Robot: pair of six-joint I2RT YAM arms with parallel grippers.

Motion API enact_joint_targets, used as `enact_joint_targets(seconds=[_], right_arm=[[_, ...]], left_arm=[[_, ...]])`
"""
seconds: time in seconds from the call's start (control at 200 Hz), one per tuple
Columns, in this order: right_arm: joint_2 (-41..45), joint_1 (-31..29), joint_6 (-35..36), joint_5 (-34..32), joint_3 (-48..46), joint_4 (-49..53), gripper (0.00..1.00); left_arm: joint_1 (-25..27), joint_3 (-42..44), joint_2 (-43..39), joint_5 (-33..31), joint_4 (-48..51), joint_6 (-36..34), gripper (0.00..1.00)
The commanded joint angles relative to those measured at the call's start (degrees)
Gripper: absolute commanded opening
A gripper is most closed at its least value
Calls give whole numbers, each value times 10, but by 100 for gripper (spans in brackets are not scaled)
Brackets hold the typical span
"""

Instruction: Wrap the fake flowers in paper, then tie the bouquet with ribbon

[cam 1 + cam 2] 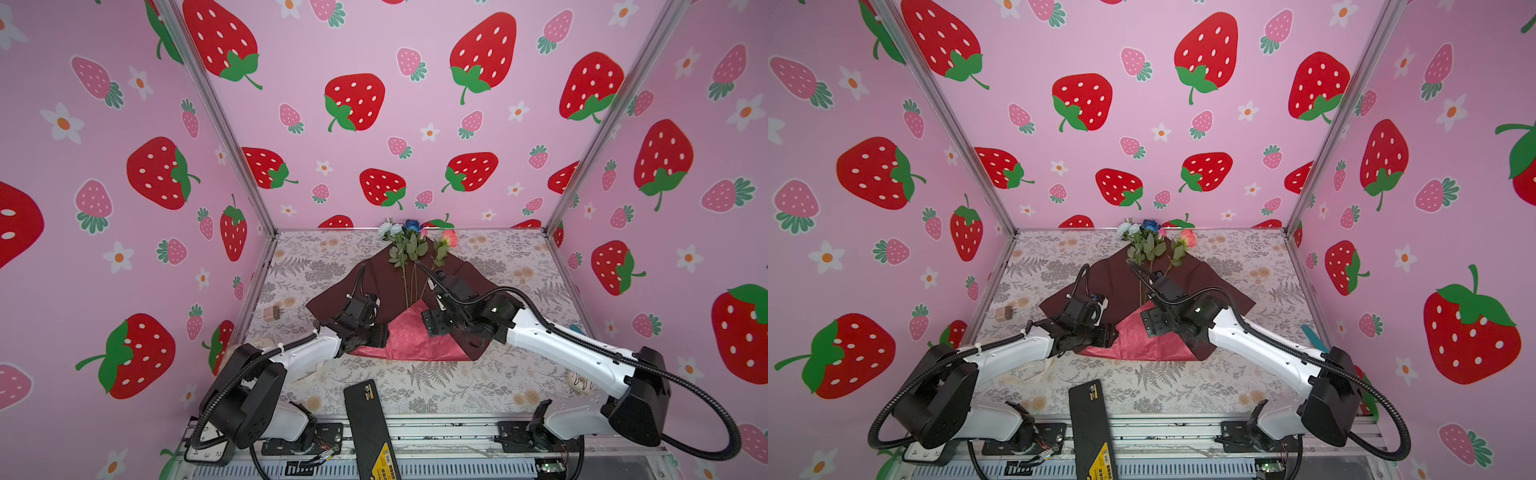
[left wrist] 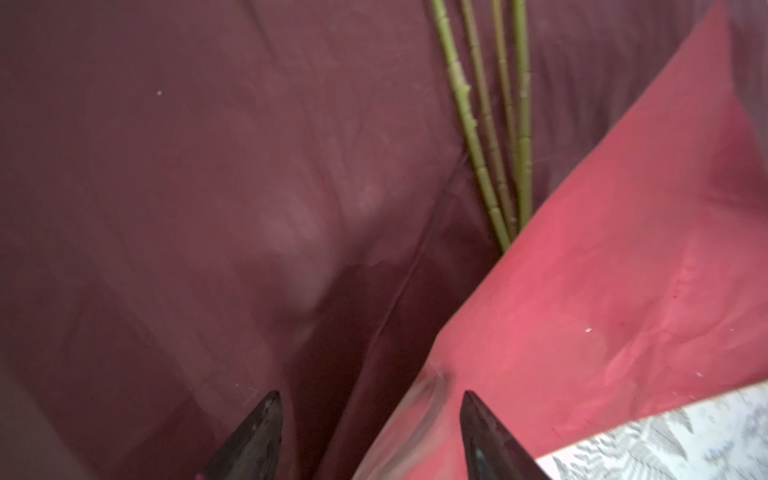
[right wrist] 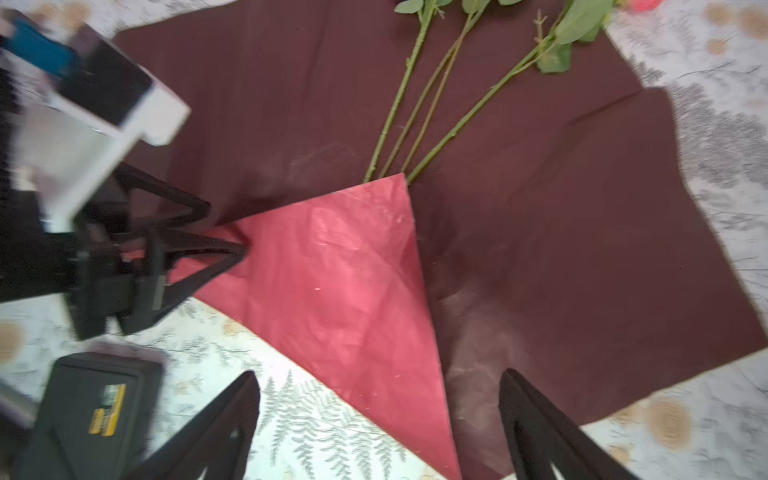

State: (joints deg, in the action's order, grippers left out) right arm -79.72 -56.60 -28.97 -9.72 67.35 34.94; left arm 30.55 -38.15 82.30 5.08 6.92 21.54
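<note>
Currently the bouquet (image 1: 409, 278) lies between the spread left end effector (image 2: 368, 395) and the spread right end effector (image 3: 376, 374), blooms toward twelve o'clock.

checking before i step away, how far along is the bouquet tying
Done: flowers lie on the spread wrapping paper, its bottom corner folded over the stem ends. In hand: nothing; left pincer and right pincer both open by the fold. Left: folding the sides in, tying.

Pink walls (image 1: 374, 37) were plastered with big red strawberries and little white daisies, shiny metal posts (image 1: 218, 116) ran up the back corners, tabletop (image 1: 490, 374) wore a grey fern print, light was soft
</note>
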Motion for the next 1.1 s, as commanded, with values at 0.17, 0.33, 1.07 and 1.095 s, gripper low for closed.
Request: enact_joint_targets(seconds=[0.17,0.33,1.07,1.095], right_arm=[[-33,2,-62,146,-103,-58,57],[-60,8,-65,158,-121,-60,52],[-112,96,-53,116,-219,-23,32],[-107,96,-56,113,-224,-19,32]], left_arm=[[2,1,-4,-26,27,53,68],[3,11,4,-25,28,61,66],[3,19,-3,-59,75,84,47],[3,19,-4,-60,79,83,47]])
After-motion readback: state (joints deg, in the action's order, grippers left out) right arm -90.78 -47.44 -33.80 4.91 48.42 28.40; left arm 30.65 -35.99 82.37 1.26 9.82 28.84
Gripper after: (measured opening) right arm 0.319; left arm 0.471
